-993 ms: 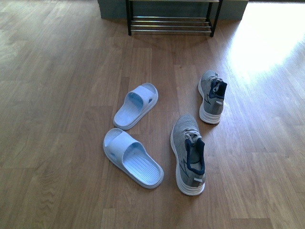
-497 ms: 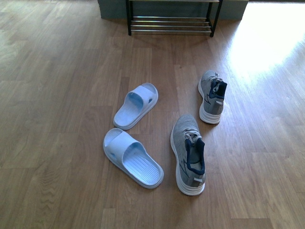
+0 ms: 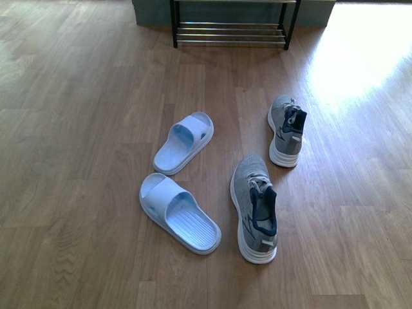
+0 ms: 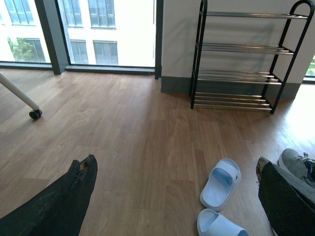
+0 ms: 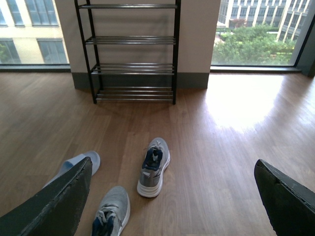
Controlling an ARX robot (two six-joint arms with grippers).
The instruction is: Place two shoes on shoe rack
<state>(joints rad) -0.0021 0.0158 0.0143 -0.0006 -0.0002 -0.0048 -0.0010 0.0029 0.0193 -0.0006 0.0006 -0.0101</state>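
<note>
Neither arm shows in the front view, only the brown wood-plank floor (image 3: 77,129). On it a grey knit lace-up sneaker with a thick white sole and navy collar (image 3: 254,209) lies nearest the camera, heel toward it. The matching second grey sneaker (image 3: 286,131) stands further off and a little to the right, apart from the first. Both rest on the floor, well short of the black-framed shoe rack with chrome bars (image 3: 230,32), and this view catches only the rack's lowest bars at the far edge. Left of the sneakers lie two pale blue rubber slides, a far slide (image 3: 185,142) and a near slide (image 3: 180,212), apart from each other and from the sneakers. The wrist views show what the front view cuts off: the rack stands at full height against a light wall (image 4: 177,39), with large windows (image 4: 106,29) beside it. The left wrist view adds a white slanted leg (image 4: 17,91) ending in a black castor wheel (image 4: 34,114), and takes in both slides but just the edge of one sneaker. The right wrist view takes in both sneakers, part of one slide, and green trees (image 5: 251,46) beyond the glass. The left claw (image 4: 174,164) is spread wide, its dark pads (image 4: 64,201) far apart with bare floor showing between them. The right claw (image 5: 172,166) gapes likewise and grips nothing.
</note>
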